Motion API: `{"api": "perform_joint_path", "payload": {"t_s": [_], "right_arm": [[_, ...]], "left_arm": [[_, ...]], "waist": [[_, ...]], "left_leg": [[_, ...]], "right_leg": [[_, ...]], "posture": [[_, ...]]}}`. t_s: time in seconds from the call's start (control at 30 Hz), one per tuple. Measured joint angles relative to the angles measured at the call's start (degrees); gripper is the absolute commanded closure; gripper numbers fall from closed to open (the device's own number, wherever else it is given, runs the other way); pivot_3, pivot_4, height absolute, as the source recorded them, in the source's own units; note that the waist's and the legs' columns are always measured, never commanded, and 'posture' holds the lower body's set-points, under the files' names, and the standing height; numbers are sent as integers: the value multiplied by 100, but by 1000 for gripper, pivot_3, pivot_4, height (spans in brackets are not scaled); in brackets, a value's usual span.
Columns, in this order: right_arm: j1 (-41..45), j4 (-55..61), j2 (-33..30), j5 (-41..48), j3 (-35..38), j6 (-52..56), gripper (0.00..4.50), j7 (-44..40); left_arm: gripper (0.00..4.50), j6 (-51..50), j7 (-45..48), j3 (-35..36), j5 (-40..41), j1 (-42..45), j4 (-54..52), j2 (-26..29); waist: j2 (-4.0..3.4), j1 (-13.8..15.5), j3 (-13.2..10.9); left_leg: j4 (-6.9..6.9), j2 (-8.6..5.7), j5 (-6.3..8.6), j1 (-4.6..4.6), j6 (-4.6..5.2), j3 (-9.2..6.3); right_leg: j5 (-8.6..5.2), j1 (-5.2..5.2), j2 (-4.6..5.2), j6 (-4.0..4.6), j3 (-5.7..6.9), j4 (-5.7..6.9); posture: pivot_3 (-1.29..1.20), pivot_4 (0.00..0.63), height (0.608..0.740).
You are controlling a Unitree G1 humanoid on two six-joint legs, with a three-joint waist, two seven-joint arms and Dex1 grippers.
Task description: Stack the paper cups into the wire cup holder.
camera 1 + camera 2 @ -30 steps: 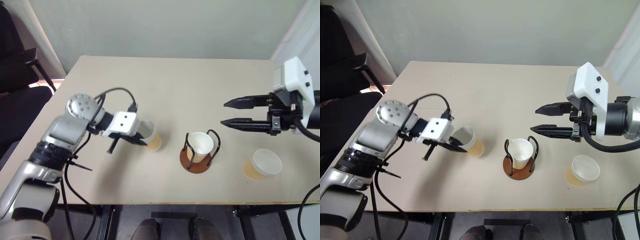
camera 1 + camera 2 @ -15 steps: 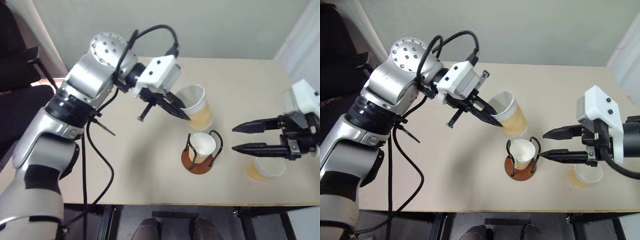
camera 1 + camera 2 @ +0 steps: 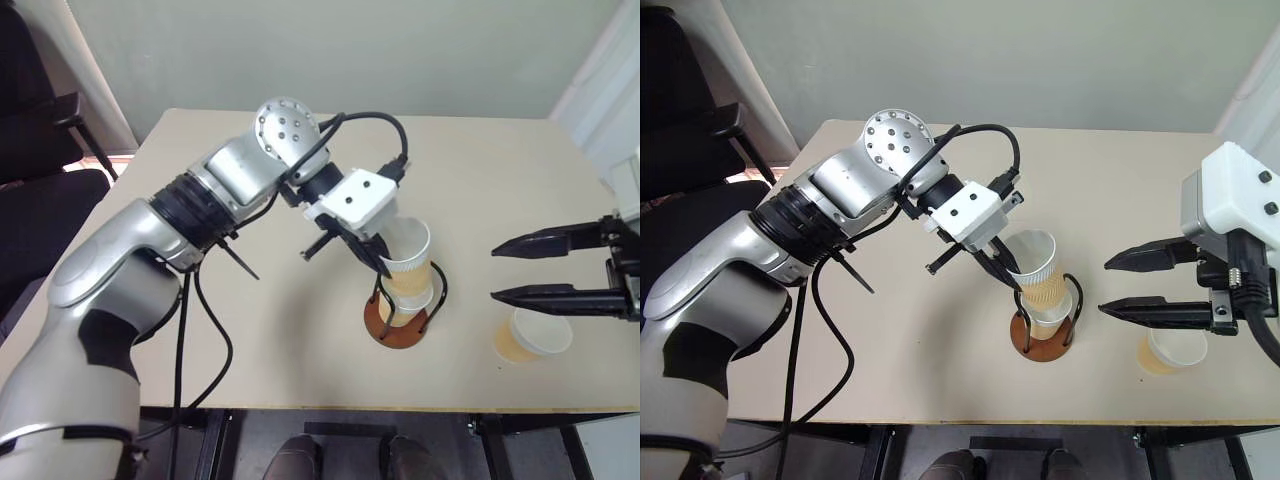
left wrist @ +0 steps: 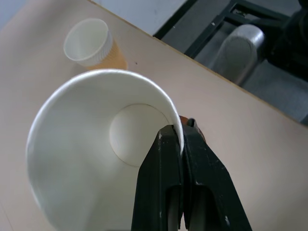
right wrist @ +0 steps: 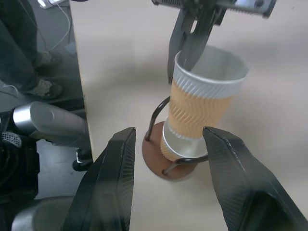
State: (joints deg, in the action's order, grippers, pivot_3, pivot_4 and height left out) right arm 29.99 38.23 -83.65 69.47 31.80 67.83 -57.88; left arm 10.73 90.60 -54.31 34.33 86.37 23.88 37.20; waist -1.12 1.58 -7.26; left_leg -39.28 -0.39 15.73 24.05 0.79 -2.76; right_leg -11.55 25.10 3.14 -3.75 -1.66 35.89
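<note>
My left gripper [image 3: 382, 268] is shut on the rim of a paper cup [image 3: 410, 262], one finger inside and one outside. That cup is tilted, and its bottom sits in the mouth of a second paper cup [image 3: 405, 310]. The second cup stands in the wire cup holder [image 3: 385, 328], which has a reddish-brown base and black wire loops. The left wrist view looks down into the held cup [image 4: 96, 144]. A third paper cup [image 3: 535, 335] stands upright on the table to the right. My right gripper [image 3: 495, 272] hangs open above and just left of it, holding nothing.
The beige table [image 3: 300, 180] has its front edge close in front of the holder and the third cup. A black chair [image 3: 40, 170] stands off the table's left side. A person's feet [image 5: 43, 60] show on the floor beyond the table edge.
My left gripper lifted the cup from the table's left part and carried it right and down onto the cup in the holder. The right gripper drew back to the right, still open.
</note>
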Motion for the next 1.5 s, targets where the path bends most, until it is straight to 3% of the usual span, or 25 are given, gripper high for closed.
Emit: {"api": "perform_joint_path", "payload": {"t_s": [0.2, 0.47, 0.6, 0.93, 1.13, 1.37, 1.5], "right_arm": [[2, 4, -5, 273, 0, -35, 2250, 252], [-5, -57, -169, 299, -55, -223, 2250, 242], [-79, -60, -189, 304, -54, -227, 2250, 232], [-217, -59, -147, 339, -54, -305, 2250, 268], [-422, -56, 16, 195, 44, -363, 2250, 450], [-1420, 190, 514, -292, 718, -4, 2250, 773], [-2066, 282, 637, -749, 977, 161, 1370, 764]], "left_arm": [[4480, 555, 0, -88, -421, 2, 621, -449], [4480, 910, 0, -289, -722, 1, 735, -554], [3599, 908, 1, -287, -838, 2, 866, -661], [38, 742, 4, -75, -861, -2, 914, -732], [11, 443, 11, 1084, -934, -5, 1378, -1128], [11, -797, -4, 2811, -718, -76, 1736, -1013], [0, -1517, -125, 3588, -710, -506, 1591, -662]], "waist": [[-1, 24, 0], [-1, 26, 1], [-2, 26, 1], [-4, 27, 3], [-4, 27, 3], [-10, 29, 7], [-20, 21, 12]], "left_leg": [[-29, 0, 16, 9, 12, 2], [-65, 1, 33, 21, 21, -1], [-77, 0, 36, 21, 26, 2], [-79, 0, 37, 20, 27, 4], [-80, 1, 37, 19, 28, 7], [-80, 2, 37, 16, 28, 8], [-82, 1, 37, 10, 29, 12]], "right_leg": [[-4, -2, 0, -14, -2, 2], [-6, -4, -1, -23, 0, 4], [-2, -10, -1, -30, -1, 4], [-1, -11, -1, -32, -1, 5], [-1, -12, -2, -33, -2, 5], [-1, -12, -3, -33, -4, 4], [-1, -12, -7, -33, -7, 8]], "posture": [[0, 150, 740], [0, 150, 740], [0, 150, 740], [0, 150, 740], [0, 150, 740], [0, 150, 740], [0, 150, 740]]}}
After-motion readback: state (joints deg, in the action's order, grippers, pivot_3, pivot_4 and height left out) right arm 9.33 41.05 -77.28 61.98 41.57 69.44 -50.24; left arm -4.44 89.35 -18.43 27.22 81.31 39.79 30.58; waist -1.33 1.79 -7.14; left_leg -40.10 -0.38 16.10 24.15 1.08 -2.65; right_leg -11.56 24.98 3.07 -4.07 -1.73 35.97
